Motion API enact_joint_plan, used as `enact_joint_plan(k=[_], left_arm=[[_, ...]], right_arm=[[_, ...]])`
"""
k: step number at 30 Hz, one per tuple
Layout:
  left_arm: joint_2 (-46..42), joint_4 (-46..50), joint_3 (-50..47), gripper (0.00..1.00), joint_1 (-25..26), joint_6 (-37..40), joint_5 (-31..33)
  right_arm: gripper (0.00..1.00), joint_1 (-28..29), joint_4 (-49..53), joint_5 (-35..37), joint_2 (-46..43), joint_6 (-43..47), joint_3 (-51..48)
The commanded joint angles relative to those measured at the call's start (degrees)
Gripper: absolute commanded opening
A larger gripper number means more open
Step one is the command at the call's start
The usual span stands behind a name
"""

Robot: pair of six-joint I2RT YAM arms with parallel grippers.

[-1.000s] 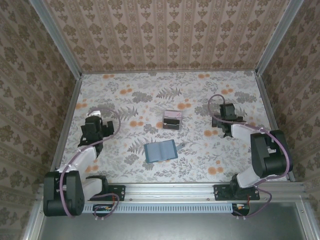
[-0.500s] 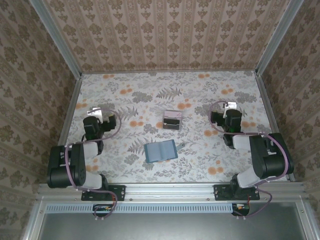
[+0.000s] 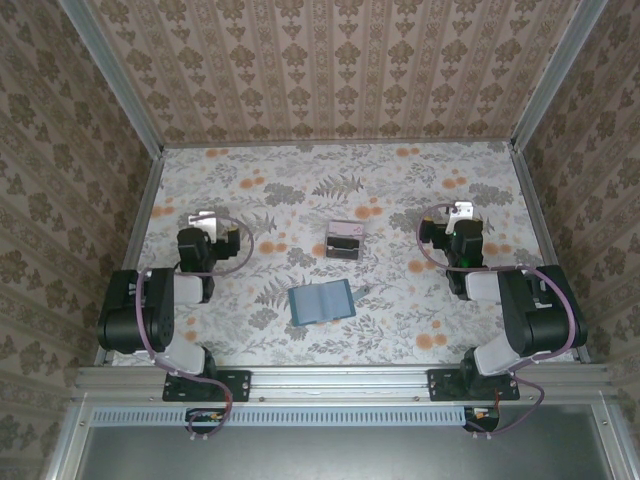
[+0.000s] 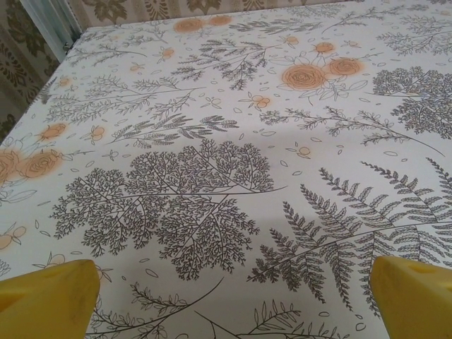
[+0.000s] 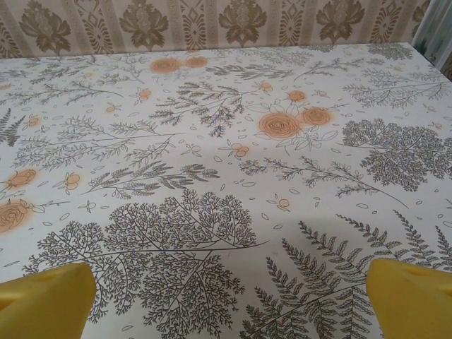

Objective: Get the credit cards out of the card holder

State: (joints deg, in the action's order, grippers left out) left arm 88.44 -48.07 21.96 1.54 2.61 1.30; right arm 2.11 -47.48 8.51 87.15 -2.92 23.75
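The left hand (image 3: 203, 220) has its yellow fingers (image 4: 44, 296) spread wide apart, with nothing between them, above the flowered bench (image 3: 420, 330) near its left edge. The right hand (image 3: 460, 213) is the same, its fingers (image 5: 42, 296) wide apart and empty, near the right edge. Both point toward the far edge. Between the two arms, about midway across the bench and closer to the near edge, the teal card holder (image 3: 322, 301) lies flat and looks open, grey-blue side up. A little beyond it, toward the far edge and apart from it, the credit cards (image 3: 343, 241) lie in a small dark and pinkish pile. Patterned walls (image 3: 330, 70) surround the bench.
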Motion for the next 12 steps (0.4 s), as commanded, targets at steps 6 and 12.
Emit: enact_joint_plan(k=[6,12], left_arm=[[-0.18,-2.06,0.94,1.00,0.22,1.00,0.99],[-0.15,-1.98,0.89,1.00,0.22,0.99,0.89]], right_arm=[[1.00,-0.26,-1.33,-1.15,0.82,0.81,-0.09],[1.00,-0.44,-2.13,-1.48,0.39,0.66,-0.71]])
